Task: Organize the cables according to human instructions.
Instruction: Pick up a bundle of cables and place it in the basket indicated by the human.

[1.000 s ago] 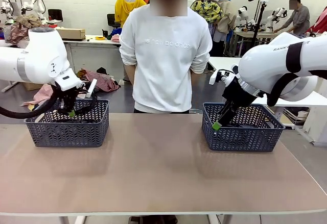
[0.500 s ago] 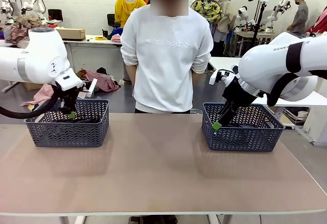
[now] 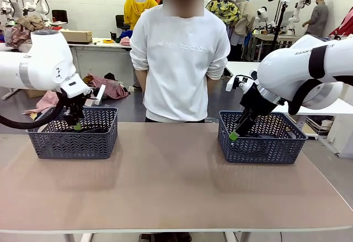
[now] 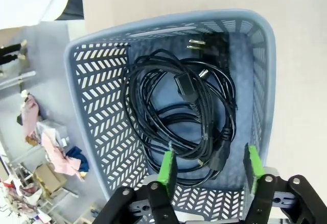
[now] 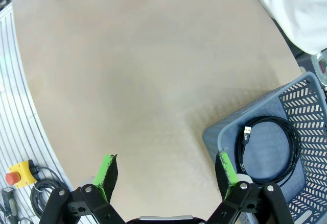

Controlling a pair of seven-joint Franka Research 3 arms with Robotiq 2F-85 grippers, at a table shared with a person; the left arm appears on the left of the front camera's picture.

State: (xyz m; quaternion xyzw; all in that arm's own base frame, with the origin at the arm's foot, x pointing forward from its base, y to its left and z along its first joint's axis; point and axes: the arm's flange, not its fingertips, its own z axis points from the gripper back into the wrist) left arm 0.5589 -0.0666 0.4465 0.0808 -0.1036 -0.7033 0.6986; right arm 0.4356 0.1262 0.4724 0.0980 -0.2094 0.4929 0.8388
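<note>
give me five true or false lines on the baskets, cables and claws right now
1. The left claw is open above the cables in the left basket. True.
2. The right claw grips a cable. False: it is open and holds nothing.
3. The right basket holds one coiled cable. True.
4. A cable lies on the table between the baskets. False: that stretch is bare.
5. The person is handing over a cable. False: the arms are behind the back.
</note>
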